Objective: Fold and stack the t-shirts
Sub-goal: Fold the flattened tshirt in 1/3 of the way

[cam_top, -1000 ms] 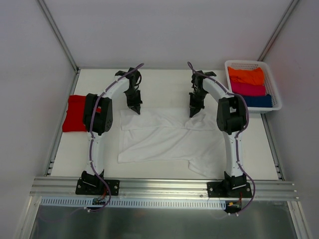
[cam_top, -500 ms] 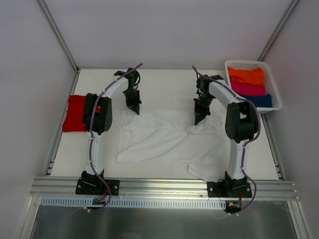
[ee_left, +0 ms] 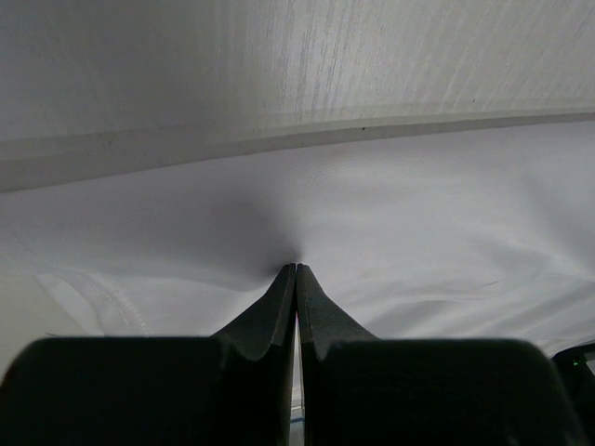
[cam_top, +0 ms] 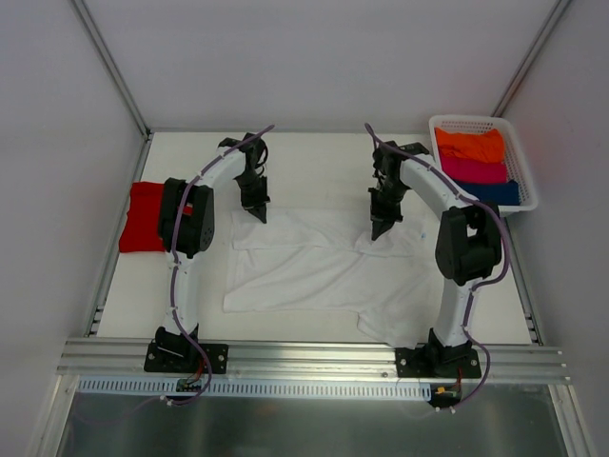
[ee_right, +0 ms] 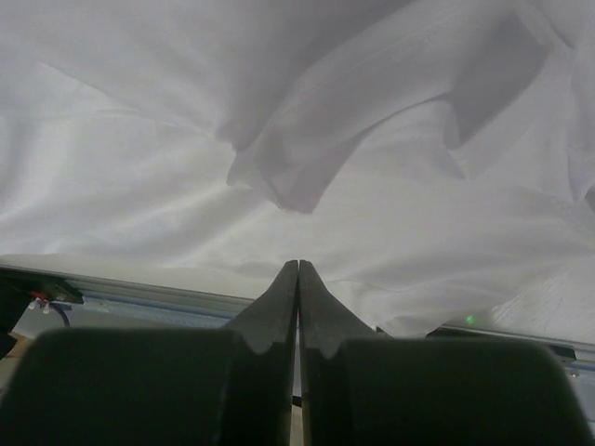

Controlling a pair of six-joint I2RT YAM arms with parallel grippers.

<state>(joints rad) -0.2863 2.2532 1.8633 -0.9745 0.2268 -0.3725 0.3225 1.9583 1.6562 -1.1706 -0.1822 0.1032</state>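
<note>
1 white tee (cam_top: 304, 271), 1 red tee (cam_top: 143, 219) — 1 basket (cam_top: 463, 118), 2 arms (cam_top: 187, 217) (cam_top: 466, 249)

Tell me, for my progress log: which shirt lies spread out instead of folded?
The white t-shirt, spread across the table's middle; the red t-shirt at the left edge and the shirts in the basket are folded.

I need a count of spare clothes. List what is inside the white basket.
The basket holds three folded pieces: an orange cloth farthest, a pink cloth in the middle, a dark blue cloth nearest. Anything beneath them, and the basket floor, is covered.
</note>
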